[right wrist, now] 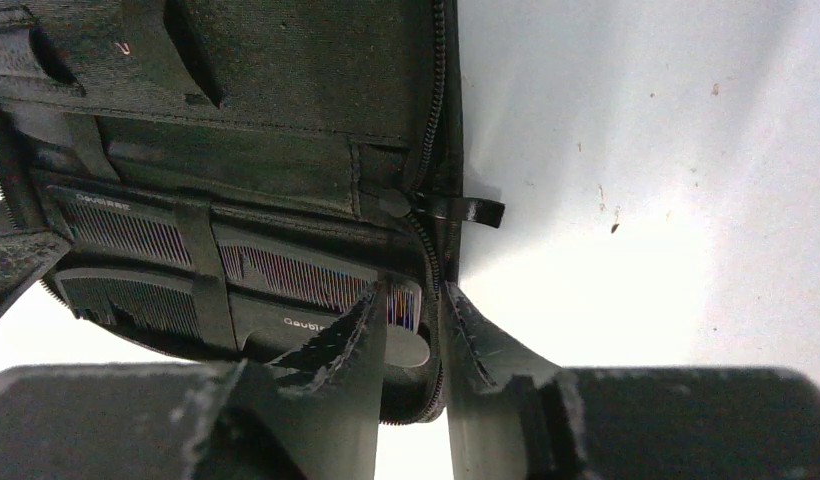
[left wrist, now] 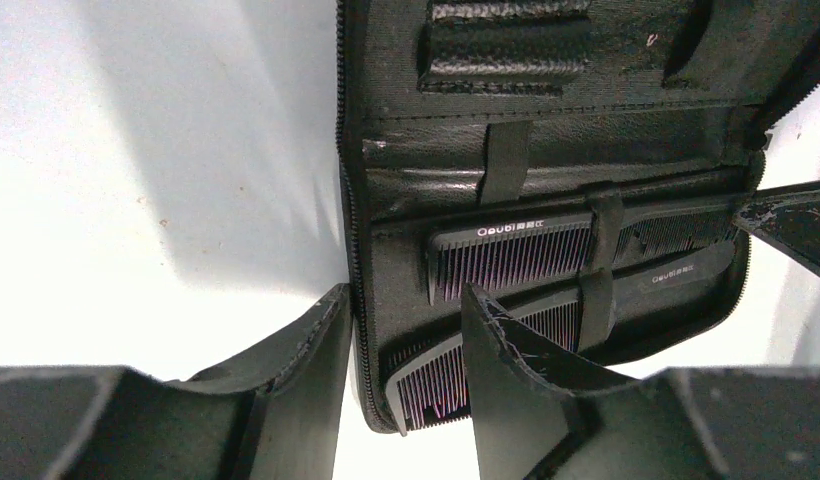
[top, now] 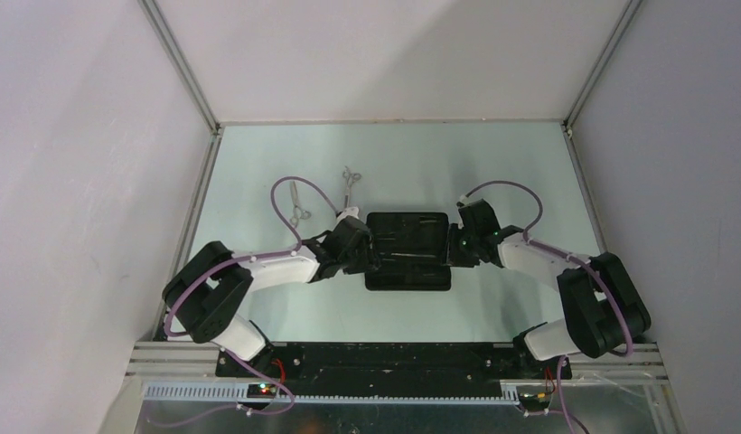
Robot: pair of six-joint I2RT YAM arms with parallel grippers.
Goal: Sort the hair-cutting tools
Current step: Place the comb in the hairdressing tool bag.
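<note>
Walled table [top: 258,154] | left tool [left wrist: 404,300] agape astride pouch [left wrist: 636,60] left edge | right tool [right wrist: 414,295] astride right edge, grip unclear

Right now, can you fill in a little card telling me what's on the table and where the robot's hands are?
case: black, lying open in the middle of the table
combs: two, strapped inside the case
scissors: two silver pairs on the table, off the case's far-left corner
left hand: straddling the case's left edge, fingers apart
right hand: straddling the case's right edge
</note>
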